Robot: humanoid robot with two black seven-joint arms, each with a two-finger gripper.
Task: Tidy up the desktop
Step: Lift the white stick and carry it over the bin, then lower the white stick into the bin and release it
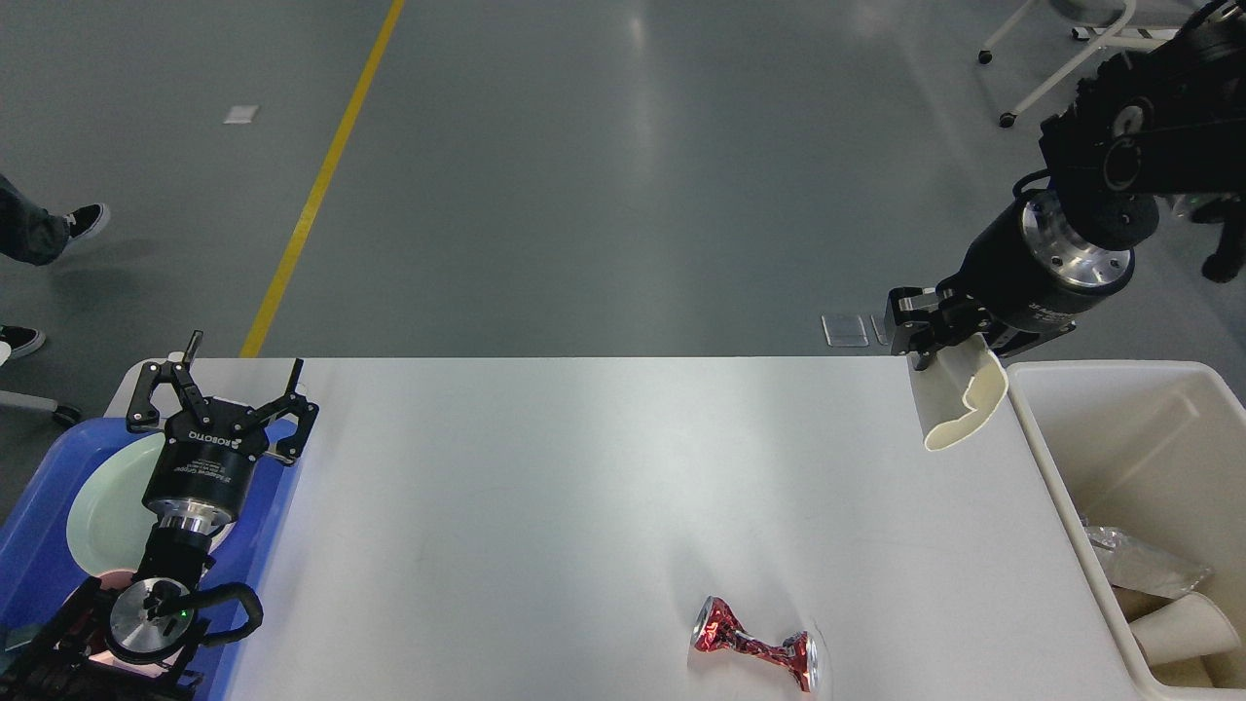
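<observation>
just one crushed red metal can [755,654] on white rectangular desktop [584,467], long axis left-right; right gripper [925,355] clenched on one crumpled cream paper cup [956,401]; left gripper [224,385] spread, unladen.

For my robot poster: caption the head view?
Right hand carries a crushed paper cup toward the bin; red can waits on the desktop.
</observation>
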